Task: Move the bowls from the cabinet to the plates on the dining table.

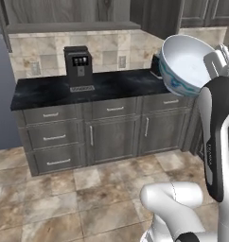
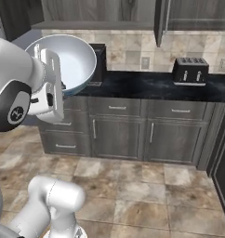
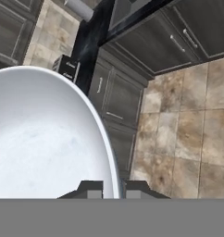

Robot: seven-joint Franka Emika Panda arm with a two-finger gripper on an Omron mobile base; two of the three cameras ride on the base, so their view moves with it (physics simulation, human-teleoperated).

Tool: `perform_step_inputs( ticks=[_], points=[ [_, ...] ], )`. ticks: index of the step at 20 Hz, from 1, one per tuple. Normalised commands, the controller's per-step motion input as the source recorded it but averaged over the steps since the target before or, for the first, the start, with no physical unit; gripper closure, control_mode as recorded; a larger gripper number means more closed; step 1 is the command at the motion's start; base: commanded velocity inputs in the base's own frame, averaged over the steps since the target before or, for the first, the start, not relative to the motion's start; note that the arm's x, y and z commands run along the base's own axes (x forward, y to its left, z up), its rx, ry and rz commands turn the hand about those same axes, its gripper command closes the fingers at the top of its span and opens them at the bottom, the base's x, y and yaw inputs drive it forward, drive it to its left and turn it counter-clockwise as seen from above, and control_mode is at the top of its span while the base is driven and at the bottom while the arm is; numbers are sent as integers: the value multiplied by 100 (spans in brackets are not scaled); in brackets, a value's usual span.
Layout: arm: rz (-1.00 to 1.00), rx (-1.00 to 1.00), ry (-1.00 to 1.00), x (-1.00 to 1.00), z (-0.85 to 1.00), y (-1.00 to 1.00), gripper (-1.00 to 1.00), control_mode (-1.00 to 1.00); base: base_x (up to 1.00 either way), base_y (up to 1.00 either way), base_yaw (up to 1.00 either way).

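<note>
High above the tiled floor (image 2: 147, 195), the hand (image 3: 113, 187) is clenched on the rim of the white bowl (image 1: 185, 64), tilted and empty; its blue-patterned outside is partly hidden by the arm, near the counter (image 1: 55, 90) with the coffee machine (image 1: 78, 66).

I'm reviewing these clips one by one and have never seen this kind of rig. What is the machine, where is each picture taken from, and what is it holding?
It is a white robot arm on a driving base in a rendered kitchen. Two pictures come from cameras on the base, behind the arm to its left and right. The third looks along the gripper itself. The gripper is shut on the rim of a white bowl with a blue pattern outside, held up in the air and tilted. Behind it, a black marble worktop carries a coffee machine and a toaster, above grey drawers.
</note>
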Motion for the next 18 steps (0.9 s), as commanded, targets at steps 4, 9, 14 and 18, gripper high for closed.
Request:
perform_step_inputs(
  ticks=[4, 9, 14, 18],
  points=[
    [0, 0, 0, 0, 0, 0, 100, 100, -62, -3, 0],
    [0, 0, 0, 0, 0, 0, 100, 100, -62, -2, 0],
    [0, 0, 0, 0, 0, 0, 100, 100, -62, 0, 0],
    [0, 0, 0, 0, 0, 0, 100, 100, -62, 0, 0]
  ],
)
